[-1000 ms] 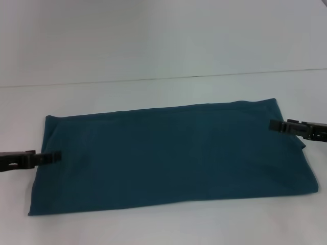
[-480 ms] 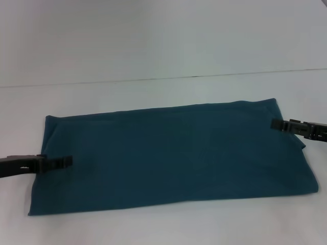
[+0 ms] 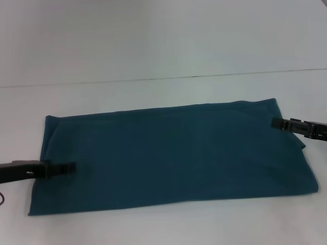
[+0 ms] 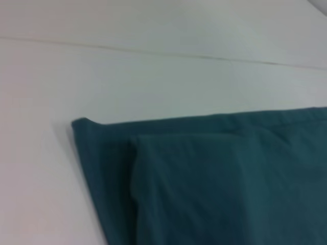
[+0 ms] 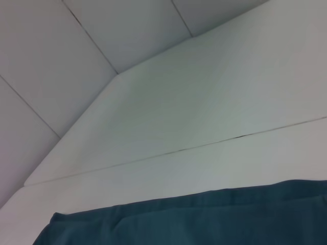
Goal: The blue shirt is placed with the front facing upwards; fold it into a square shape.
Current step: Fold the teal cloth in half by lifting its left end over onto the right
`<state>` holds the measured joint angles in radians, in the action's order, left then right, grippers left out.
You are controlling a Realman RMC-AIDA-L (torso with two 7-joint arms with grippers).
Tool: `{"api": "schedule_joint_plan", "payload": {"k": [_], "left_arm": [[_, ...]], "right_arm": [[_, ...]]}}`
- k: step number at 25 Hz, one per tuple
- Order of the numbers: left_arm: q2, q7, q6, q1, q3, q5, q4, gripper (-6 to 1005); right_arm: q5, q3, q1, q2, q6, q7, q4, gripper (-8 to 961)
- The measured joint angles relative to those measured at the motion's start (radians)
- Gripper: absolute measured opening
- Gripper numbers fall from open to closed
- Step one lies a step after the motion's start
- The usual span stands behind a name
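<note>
Folding blue shirt (image 3: 173,155) lengthwise strip | left gripper (image 3: 71,167), right gripper (image 3: 276,122) at opposite ends, finger state unreadable | pinch all layers squarely, probably before lifting.

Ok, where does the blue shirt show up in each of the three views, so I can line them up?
Head view: the blue shirt lies as a wide folded band across the middle of the white table, left gripper over its left end, right gripper at its right end.
Left wrist view: it fills the lower right, with its folded corner showing.
Right wrist view: only a strip along the bottom edge.
Shared landmark: the table seam beyond the shirt.
</note>
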<state>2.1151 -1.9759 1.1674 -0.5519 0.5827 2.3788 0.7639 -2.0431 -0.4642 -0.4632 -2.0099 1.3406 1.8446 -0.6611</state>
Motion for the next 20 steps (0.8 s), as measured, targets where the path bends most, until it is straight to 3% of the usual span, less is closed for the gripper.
{"api": "schedule_joint_plan", "payload": {"k": [14, 20], "left_arm": [[0.004, 0.0, 0.011, -0.004, 0.039, 0.001, -0.012, 907], [0.002, -0.011, 0.03, 0.005, 0.046, 0.001, 0.036, 906]], "right_arm": [[0.002, 0.023, 0.003, -0.003, 0.001, -0.008, 0.0, 919], [0.002, 0.024, 0.003, -0.003, 0.003, -0.007, 0.0, 919]]}}
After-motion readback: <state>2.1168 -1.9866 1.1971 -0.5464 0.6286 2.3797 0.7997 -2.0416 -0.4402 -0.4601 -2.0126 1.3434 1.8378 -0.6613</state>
